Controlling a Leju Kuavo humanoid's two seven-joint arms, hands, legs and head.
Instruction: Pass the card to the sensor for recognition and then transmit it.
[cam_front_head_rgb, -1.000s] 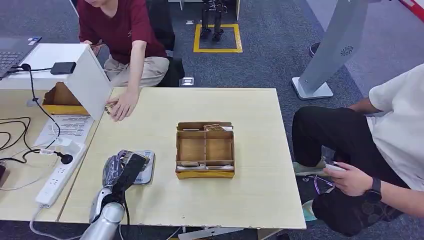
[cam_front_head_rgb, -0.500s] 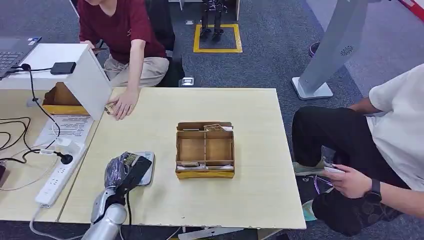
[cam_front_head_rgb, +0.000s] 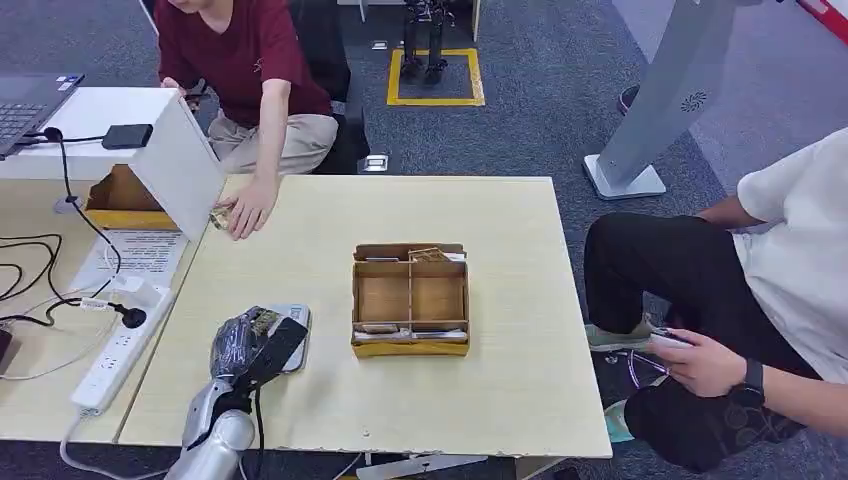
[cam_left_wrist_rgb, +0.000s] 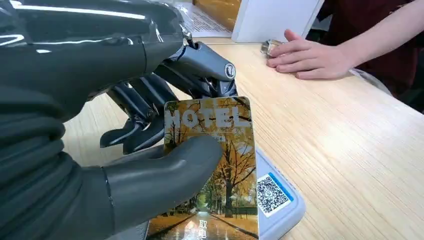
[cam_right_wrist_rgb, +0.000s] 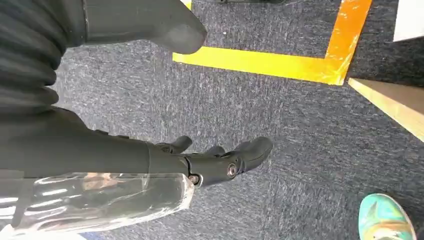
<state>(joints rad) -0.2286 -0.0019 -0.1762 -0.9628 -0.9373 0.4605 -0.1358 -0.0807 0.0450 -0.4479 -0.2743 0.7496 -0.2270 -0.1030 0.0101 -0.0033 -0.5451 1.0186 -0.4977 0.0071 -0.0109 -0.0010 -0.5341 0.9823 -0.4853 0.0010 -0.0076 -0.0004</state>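
Left hand: we are seeing the left hand pinching the hotel key card between the thick thumb and the darker fingers; in the head view the hand is sitting near the table's front left corner.
Card: we are reading "HOTEL" over an autumn tree scene; the card is being held just above the card reader, overlapping its top face.
Card reader: the grey sensor pad with a QR sticker is lying flat on the table, directly under the card; in the head view it is partly covered by the hand.
Right hand: we are seeing the right hand hanging over the carpet with its fingers apart and holding nothing.
Cardboard organizer: the compartment box is standing at the table's middle, well apart from the left hand.
Person in red: a person's hand is resting flat at the table's far left edge, beside a white box.
Seated person: another person is sitting to the right of the table.
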